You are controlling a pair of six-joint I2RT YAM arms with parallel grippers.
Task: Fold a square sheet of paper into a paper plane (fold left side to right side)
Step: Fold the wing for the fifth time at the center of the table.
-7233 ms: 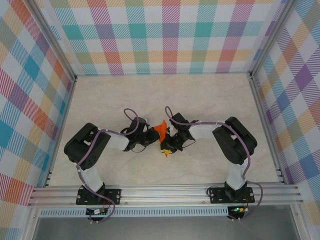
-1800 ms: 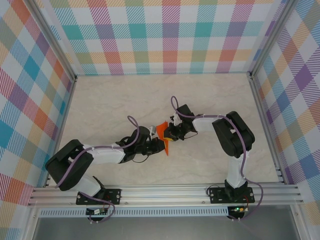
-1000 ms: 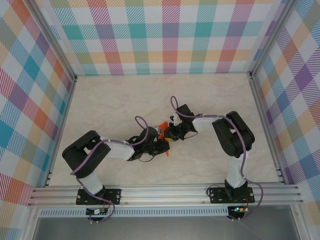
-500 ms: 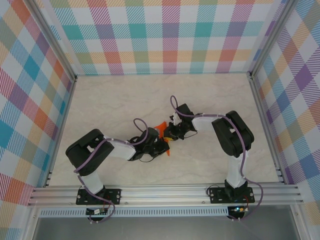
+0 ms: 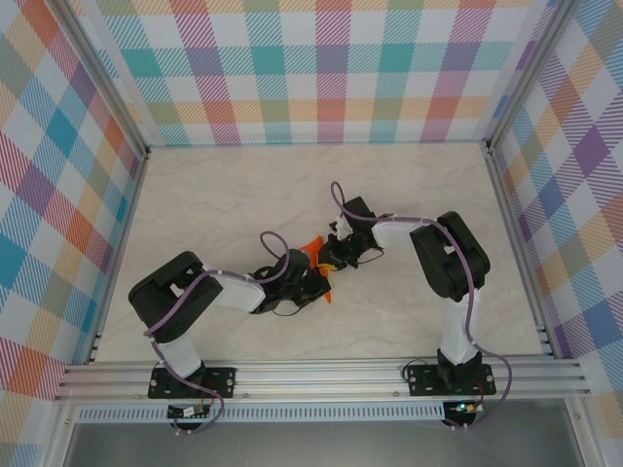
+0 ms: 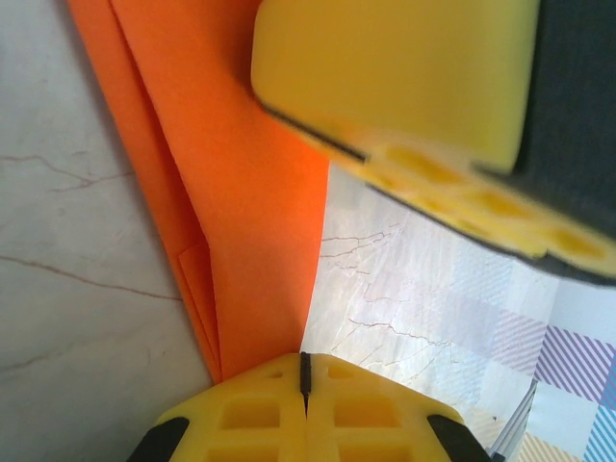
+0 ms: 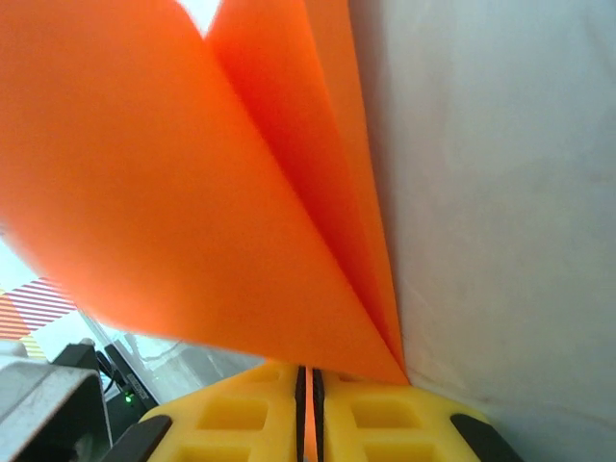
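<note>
The folded orange sheet of paper (image 5: 312,242) lies mid-table between the two grippers, its layers creased into a narrow pointed shape (image 6: 241,192). My right gripper (image 5: 330,260) is slightly open around it: a sliver of orange sits between its yellow fingertips (image 7: 308,371), and the upper flap (image 7: 192,192) lifts off the table. My left gripper (image 5: 325,289) is shut, its yellow tips (image 6: 304,364) meeting at the paper's near edge with nothing orange in the seam. The right gripper's yellow finger (image 6: 385,77) shows above the paper in the left wrist view.
The marble-look tabletop (image 5: 243,195) is walled by checked panels behind and on both sides, with an aluminium rail (image 5: 321,375) along the near edge. Both arms bend inward toward the middle.
About two seconds ago the left arm reached in low; it has since drawn its elbow back and set its shut gripper by the paper's near end. The right gripper has slid along the paper toward its far end.
</note>
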